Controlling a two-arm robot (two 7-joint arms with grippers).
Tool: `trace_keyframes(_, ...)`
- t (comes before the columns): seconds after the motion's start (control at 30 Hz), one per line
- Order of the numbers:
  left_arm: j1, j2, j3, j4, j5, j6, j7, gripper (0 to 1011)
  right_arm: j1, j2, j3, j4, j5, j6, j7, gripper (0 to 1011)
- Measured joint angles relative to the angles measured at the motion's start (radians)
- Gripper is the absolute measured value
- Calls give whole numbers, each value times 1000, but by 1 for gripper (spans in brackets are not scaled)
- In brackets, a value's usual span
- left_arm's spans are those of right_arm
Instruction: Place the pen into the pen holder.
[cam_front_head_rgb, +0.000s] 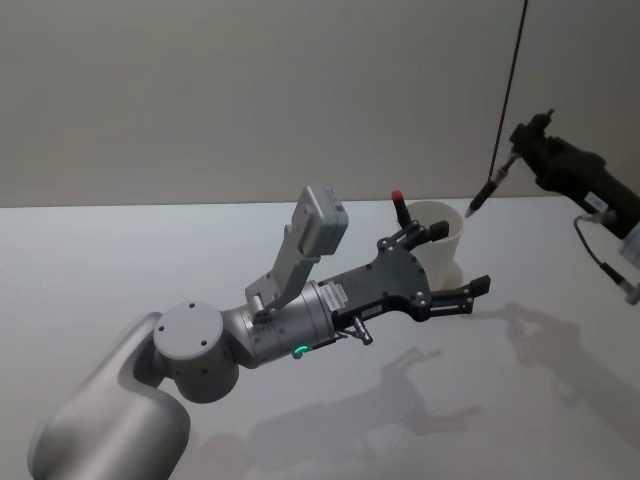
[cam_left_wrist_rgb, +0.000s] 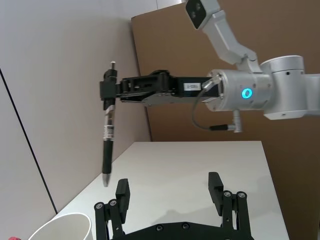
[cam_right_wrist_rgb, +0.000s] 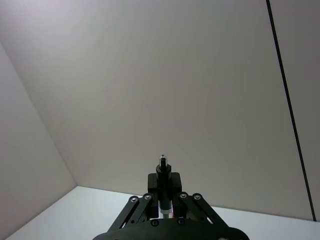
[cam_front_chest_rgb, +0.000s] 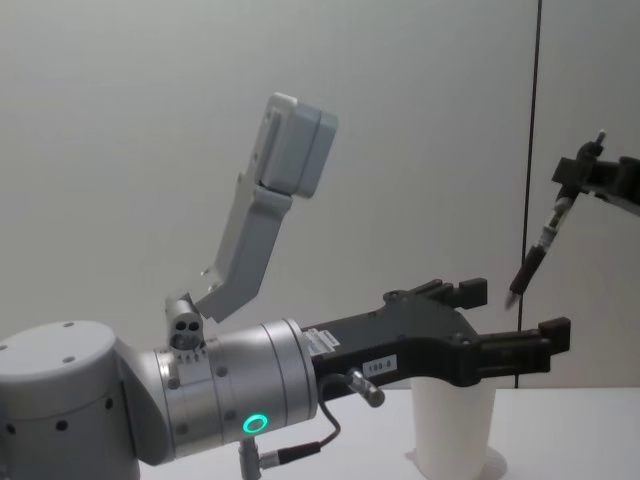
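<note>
My right gripper (cam_front_head_rgb: 514, 157) is shut on the upper end of the pen (cam_front_head_rgb: 489, 190), a slim black pen with a pale label. The pen hangs tip down, high above the table, a little to the right of the pen holder (cam_front_head_rgb: 446, 262), a plain white paper cup. From the side the pen (cam_front_chest_rgb: 534, 256) is well above the cup (cam_front_chest_rgb: 455, 425). A black stick with a red top (cam_front_head_rgb: 398, 203) stands inside the cup. My left gripper (cam_front_head_rgb: 460, 258) is open right beside the cup, holding nothing; its fingers (cam_left_wrist_rgb: 122, 191) stand next to the rim (cam_left_wrist_rgb: 60, 225).
The white table (cam_front_head_rgb: 150, 260) stretches bare to the left and front of the cup. A thin dark vertical line (cam_front_head_rgb: 510, 90) runs down the wall behind the pen. A brown cardboard panel (cam_left_wrist_rgb: 200, 50) stands behind my right arm (cam_left_wrist_rgb: 260, 92).
</note>
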Motion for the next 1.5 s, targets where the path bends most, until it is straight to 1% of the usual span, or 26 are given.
trace_keyframes(0.2,0,0,0,0,0,0,0,1000,61,-13,-11,80,-43,-23,36,132)
trace_keyframes(0.23,0,0,0,0,0,0,0,1000,77,-16,-13,102,-52,-28,45,132)
trace_keyframes(0.47,0,0,0,0,0,0,0,1000,134,-29,-24,179,-87,-45,84,131)
trace_keyframes(0.67,0,0,0,0,0,0,0,1000,203,-45,-35,278,-119,-61,131,132)
trace_keyframes(0.73,0,0,0,0,0,0,0,1000,224,-51,-38,311,-126,-65,145,132)
trace_keyframes(0.77,0,0,0,0,0,0,0,1000,224,-51,-38,311,-126,-65,145,132)
trace_keyframes(0.87,0,0,0,0,0,0,0,1000,262,-60,-44,363,-136,-72,168,132)
trace_keyframes(0.9,0,0,0,0,0,0,0,1000,262,-60,-44,363,-136,-72,168,132)
trace_keyframes(0.97,0,0,0,0,0,0,0,1000,293,-68,-48,415,-143,-77,185,132)
trace_keyframes(1.03,0,0,0,0,0,0,0,1000,307,-71,-50,438,-145,-80,193,132)
trace_keyframes(1.1,0,0,0,0,0,0,0,1000,331,-77,-53,476,-148,-83,204,132)
trace_keyframes(1.13,0,0,0,0,0,0,0,1000,331,-77,-53,476,-148,-83,204,132)
trace_keyframes(1.2,0,0,0,0,0,0,0,1000,359,-85,-57,522,-152,-86,219,132)
trace_keyframes(1.3,0,0,0,0,0,0,0,1000,381,-91,-60,560,-154,-88,231,132)
trace_keyframes(1.4,0,0,0,0,0,0,0,1000,415,-100,-67,619,-160,-93,249,132)
trace_keyframes(1.5,0,0,0,0,0,0,0,1000,433,-105,-71,652,-165,-97,263,132)
